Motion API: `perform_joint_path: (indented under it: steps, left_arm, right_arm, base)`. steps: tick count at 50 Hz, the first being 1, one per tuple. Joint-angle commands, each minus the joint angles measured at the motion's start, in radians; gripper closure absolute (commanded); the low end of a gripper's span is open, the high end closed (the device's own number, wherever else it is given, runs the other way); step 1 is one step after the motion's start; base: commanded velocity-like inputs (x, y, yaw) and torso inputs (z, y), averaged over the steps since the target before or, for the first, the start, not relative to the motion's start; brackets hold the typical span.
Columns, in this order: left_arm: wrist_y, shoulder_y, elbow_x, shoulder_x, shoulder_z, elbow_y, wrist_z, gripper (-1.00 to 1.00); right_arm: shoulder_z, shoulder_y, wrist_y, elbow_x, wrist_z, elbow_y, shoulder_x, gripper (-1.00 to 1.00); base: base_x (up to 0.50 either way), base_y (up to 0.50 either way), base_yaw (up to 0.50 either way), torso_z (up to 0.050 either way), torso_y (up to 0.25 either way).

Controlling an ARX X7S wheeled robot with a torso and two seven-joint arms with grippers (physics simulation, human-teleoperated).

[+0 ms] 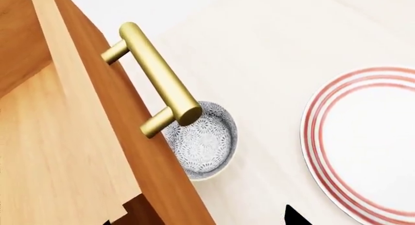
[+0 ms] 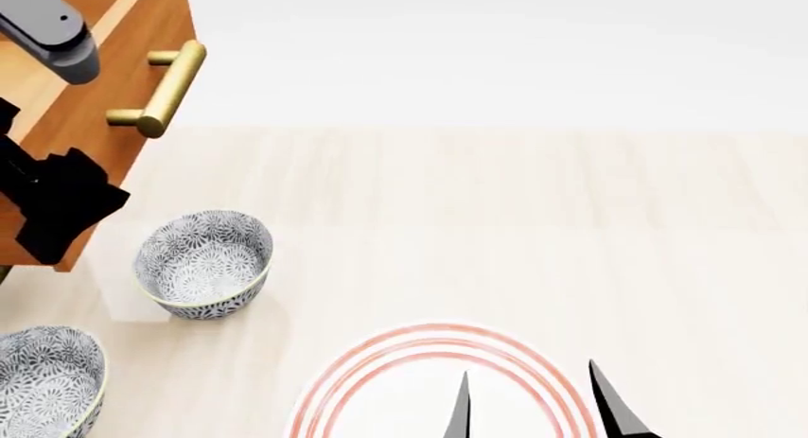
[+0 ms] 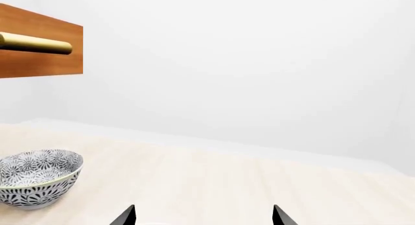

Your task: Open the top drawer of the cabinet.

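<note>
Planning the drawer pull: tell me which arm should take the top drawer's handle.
Left, probably. The left arm hangs right beside the top drawer, its camera close on the brass handle. The right hand hovers open over the striped plate, well away.

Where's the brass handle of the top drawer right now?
In the head view the brass handle sits at the upper left, on the top drawer, above the nearer patterned bowl.

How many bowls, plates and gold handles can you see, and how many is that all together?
Bowls: 2, one patterned grey bowl and a second bowl at the head view's lower left.
Plates: 1, the red-ringed plate.
Gold handles: 1, the brass handle on the drawer.
Total: 4
</note>
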Motion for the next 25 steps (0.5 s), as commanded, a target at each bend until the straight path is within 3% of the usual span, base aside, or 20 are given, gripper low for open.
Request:
perform_joint_path:
  steps: [1, 5, 10, 11, 12, 13, 22, 23, 25]
  left_arm:
    - [-0.016, -0.015, -0.102, 0.026, -0.069, 0.096, 0.026, -1.00]
    - [-0.016, 0.028, -0.115, -0.014, -0.115, 0.216, 0.026, -1.00]
    - [-0.016, 0.157, -0.079, -0.025, -0.257, 0.464, 0.026, -1.00]
    - [-0.016, 0.043, -0.229, -0.175, -0.291, 0.487, -0.124, -1.00]
    - [-0.016, 0.013, -0.379, -0.325, -0.300, 0.478, -0.274, -1.00]
    - [-0.013, 0.022, -0.529, -0.357, -0.365, 0.490, -0.424, -1.00]
    - [0.188, 0.238, -1.879, -0.456, -0.659, 0.754, -1.774, -1.00]
    - [0.223, 0.296, -2.029, -0.464, -0.711, 0.798, -1.837, -1.00]
    - [0.258, 0.353, -2.329, -0.468, -0.761, 0.830, -1.845, -1.00]
  right_arm:
    - [-0.004, 0.000, -0.006, 0.001, 0.002, 0.006, 0.000, -1.00]
    - [-0.002, 0.000, -0.006, 0.002, 0.004, 0.006, 0.001, -1.00]
    - [-0.004, -0.002, -0.005, 0.001, 0.007, 0.002, 0.001, -1.00]
    - [-0.004, -0.002, -0.004, 0.001, 0.008, 0.000, 0.002, -1.00]
    - [-0.006, -0.001, -0.003, -0.001, 0.008, 0.000, 0.002, -1.00]
    - [-0.009, -0.002, -0.002, -0.006, 0.010, -0.004, 0.003, -1.00]
    - [-0.008, 0.001, 0.001, -0.006, 0.016, -0.004, 0.004, -1.00]
    - [-0.008, 0.001, 0.000, -0.007, 0.017, -0.003, 0.004, -1.00]
    - [-0.009, 0.001, -0.002, -0.008, 0.017, -0.002, 0.004, -1.00]
  base:
    - [0.00, 0.00, -0.01, 0.000, 0.000]
    - [0.00, 0.00, 0.00, 0.000, 0.003]
    - [0.00, 0.00, 0.00, 0.000, 0.007]
    - [0.00, 0.00, 0.00, 0.000, 0.000]
    - [0.00, 0.00, 0.00, 0.016, 0.010]
    - [0.00, 0.00, 0.00, 0.000, 0.000]
    - [0.00, 0.00, 0.00, 0.000, 0.000]
    - [0.00, 0.00, 0.00, 0.000, 0.000]
    - [0.00, 0.00, 0.00, 0.000, 0.000]
